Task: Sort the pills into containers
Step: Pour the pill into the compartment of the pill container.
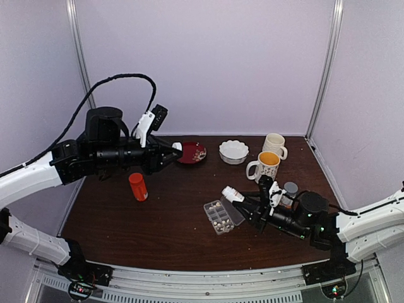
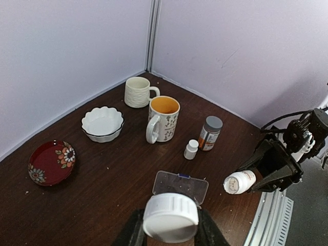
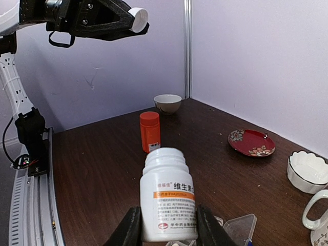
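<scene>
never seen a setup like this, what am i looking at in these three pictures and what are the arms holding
These are two robot arms bolted to the near edge of a brown table. One picture looks down from above and behind them; the other two come from small cameras on each wrist.

The left hand, raised above the table, grips a white bottle cap. The right hand grips an open white pill bottle.

On the table lie a clear organizer box with its lid open and small whitish pills in some compartments, an orange pill bottle, a red flowered plate, a white scalloped bowl, two mugs, a grey-capped bottle and a tiny white bottle.
</scene>
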Motion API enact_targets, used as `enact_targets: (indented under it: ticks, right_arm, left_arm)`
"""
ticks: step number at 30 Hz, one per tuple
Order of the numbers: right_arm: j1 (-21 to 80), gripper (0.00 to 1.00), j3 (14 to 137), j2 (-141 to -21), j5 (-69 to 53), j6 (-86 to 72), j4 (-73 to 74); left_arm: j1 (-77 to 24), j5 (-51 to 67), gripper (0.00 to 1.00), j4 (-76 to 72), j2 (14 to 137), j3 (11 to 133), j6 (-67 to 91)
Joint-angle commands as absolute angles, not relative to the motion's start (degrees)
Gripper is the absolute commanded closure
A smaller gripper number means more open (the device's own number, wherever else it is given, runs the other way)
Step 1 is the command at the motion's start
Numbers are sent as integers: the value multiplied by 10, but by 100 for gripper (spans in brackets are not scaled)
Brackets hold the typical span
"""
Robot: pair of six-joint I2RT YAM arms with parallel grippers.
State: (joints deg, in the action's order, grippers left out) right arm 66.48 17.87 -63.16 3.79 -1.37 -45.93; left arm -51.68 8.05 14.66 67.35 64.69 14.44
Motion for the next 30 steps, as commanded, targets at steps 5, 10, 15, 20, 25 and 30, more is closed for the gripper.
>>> enact_targets:
  ticks: [5,10,15,20,25,30]
  right_arm:
    - [671,100,129,-681,80,-78,-547]
    - [671,100,119,-728,101,-96,-582]
    - [676,100,111,-787,134,-135,-638]
    - [692,100,121,-835,183,-159,-649]
    - [697,100,124,-865,213,-186,-649]
    - [697,100,139,-885,224,-200,-615]
  left_arm:
    - [-512,41,100,113,673,604,152]
    - [-512,42,100,109,682,593,154]
    - [-512,40,100,110,681,585,153]
    - [-512,31,100,100,677,565,153]
    - [-512,31,100,98,678,556,150]
    - [-512,31,100,93,679,547,148]
